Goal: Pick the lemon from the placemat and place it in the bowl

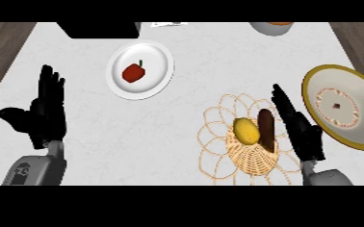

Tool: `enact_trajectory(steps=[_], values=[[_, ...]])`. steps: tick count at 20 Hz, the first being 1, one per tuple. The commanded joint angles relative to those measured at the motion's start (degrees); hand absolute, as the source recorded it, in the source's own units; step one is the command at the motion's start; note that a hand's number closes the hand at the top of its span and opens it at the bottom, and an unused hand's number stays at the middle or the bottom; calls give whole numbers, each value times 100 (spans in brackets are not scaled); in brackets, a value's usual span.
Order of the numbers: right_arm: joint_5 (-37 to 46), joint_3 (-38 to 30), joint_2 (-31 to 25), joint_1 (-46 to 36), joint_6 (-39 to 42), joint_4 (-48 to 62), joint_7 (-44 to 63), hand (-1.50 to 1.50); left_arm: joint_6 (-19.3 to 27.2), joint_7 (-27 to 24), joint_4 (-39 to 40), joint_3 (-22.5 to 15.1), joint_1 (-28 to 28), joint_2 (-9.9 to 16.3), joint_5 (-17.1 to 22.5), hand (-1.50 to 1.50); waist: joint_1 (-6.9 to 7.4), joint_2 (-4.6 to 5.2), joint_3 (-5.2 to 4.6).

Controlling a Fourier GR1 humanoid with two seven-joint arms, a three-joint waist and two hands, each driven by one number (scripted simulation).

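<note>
**Lemon lies just left of our right hand**

We look down on a pale worktop point(185, 110). At its right edge sits the bowl point(340, 106), wide, with a yellow rim and a reddish ring inside, empty as far as we can see. Further left is a white plate point(142, 89) carrying a red pepper point(134, 72). Between plate and bowl, nearer the bowl, lies the wicker placemat point(245, 139), a woven centre with looped edging.

Our right hand point(302, 130) stands at the placemat's right side, between mat and bowl, fingers point(282, 98) straight and spread, holding nothing. Our left hand point(44, 113) rests well apart at the left edge, fingers up, open and empty.

On the mat's centre the lemon point(247, 130) lies with its long axis running roughly up and down the view, about parallel to our right fingers. A dark brown oblong thing point(266, 127), which we cannot identify, lies just beside it, between lemon and right hand.

We judge the right hand far the nearer. The lemon is to its left and the bowl to its right, so the grasp must reach over or past the brown thing.
</note>
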Motion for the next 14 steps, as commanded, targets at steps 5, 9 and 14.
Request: enact_trajectory(steps=[5, 9, 14], values=[[-85, -367, 245, -318, -413, -741, -188, 150, -1723, 185, -435, -1385, -131, 336, -207, 0, -129, -148, 10], [1223, -79, 23, -58, -1348, -326, 147, 150, -2070, 486, -583, -2014, -262, 61, -235, 0, -67, -113, 8], [1599, 151, 288, -350, -1277, 38, -343, -150, -2482, 307, -793, -1942, 196, 251, -227, 0, 49, -107, 8]])
